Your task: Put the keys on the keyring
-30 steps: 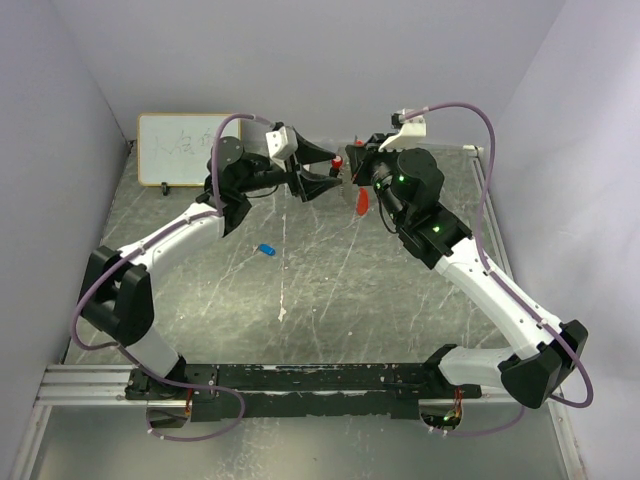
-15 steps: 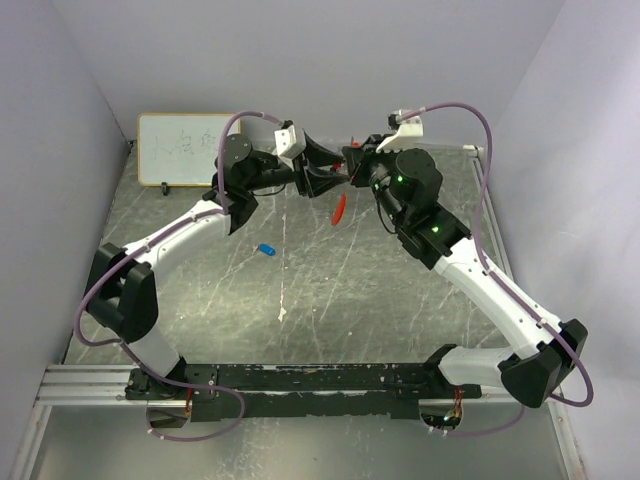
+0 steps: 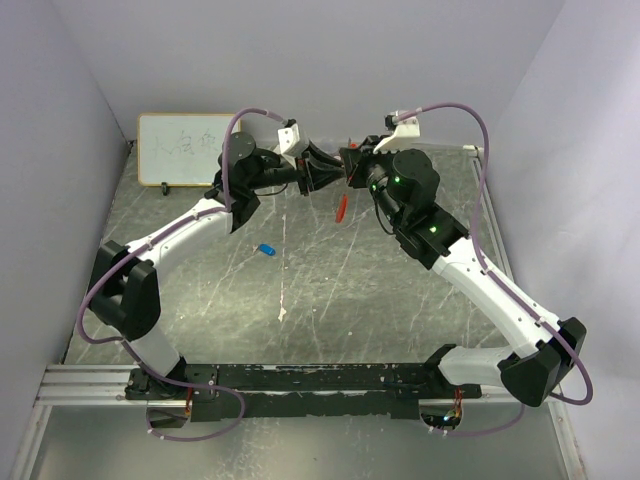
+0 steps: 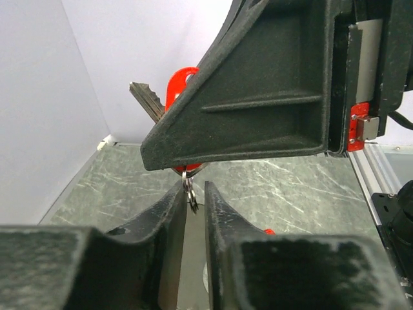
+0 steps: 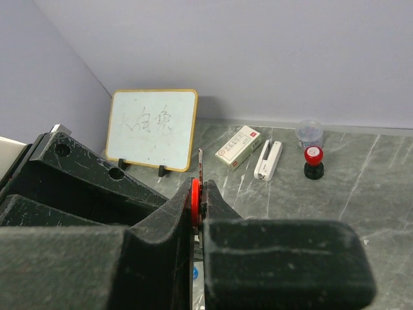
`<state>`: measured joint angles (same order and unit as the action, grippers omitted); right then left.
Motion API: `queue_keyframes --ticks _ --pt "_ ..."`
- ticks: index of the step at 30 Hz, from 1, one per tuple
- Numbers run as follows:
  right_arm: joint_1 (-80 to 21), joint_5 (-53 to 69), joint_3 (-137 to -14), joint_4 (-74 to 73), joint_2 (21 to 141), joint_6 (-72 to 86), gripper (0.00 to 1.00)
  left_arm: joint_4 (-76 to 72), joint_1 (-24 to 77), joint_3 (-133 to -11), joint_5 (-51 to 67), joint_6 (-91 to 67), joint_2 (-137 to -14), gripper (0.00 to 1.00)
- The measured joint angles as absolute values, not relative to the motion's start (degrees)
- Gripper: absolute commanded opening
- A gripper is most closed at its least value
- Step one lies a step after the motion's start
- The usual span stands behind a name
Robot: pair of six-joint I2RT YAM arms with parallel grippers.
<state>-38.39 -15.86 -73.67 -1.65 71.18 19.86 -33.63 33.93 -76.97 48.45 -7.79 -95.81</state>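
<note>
Above the far table (image 3: 330, 290), we see the right gripper (image 5: 197, 201) pinching the red key (image 4: 175, 84), left gripper (image 4: 192, 201) jaws nearly together around the keyring (image 4: 189, 184), grip unclear. A skewed squeeze could flick it free.

Pale lilac walls (image 3: 350, 60) around a scratched grey marbled tabletop (image 3: 350, 300), whiteboard (image 3: 180, 148) at back-left.

whiteboard (image 5: 153, 129), box (image 5: 238, 146), stapler (image 5: 268, 160), stamp (image 5: 313, 162), cup (image 5: 310, 131)
</note>
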Motion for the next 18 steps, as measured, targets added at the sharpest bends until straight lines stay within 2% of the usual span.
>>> queue_keyframes --ticks 3,8,12,18 --pt "-38.39 -15.86 -73.67 -1.65 71.20 19.86 0.00 -33.52 33.93 -76.97 48.25 -7.75 -95.81 0.19" --pt "-38.50 -15.88 -73.67 -1.65 71.20 19.84 0.00 -33.47 33.91 -76.97 47.97 -7.77 -95.81 0.18" --pt "-38.50 -15.90 -73.67 -1.65 71.20 19.84 0.00 -33.56 33.91 -76.97 47.75 -7.90 -95.81 0.08" --pt "-38.59 -16.12 -73.65 -1.63 71.20 19.88 0.00 -33.63 33.82 -76.97 47.70 -8.32 -95.81 0.07"
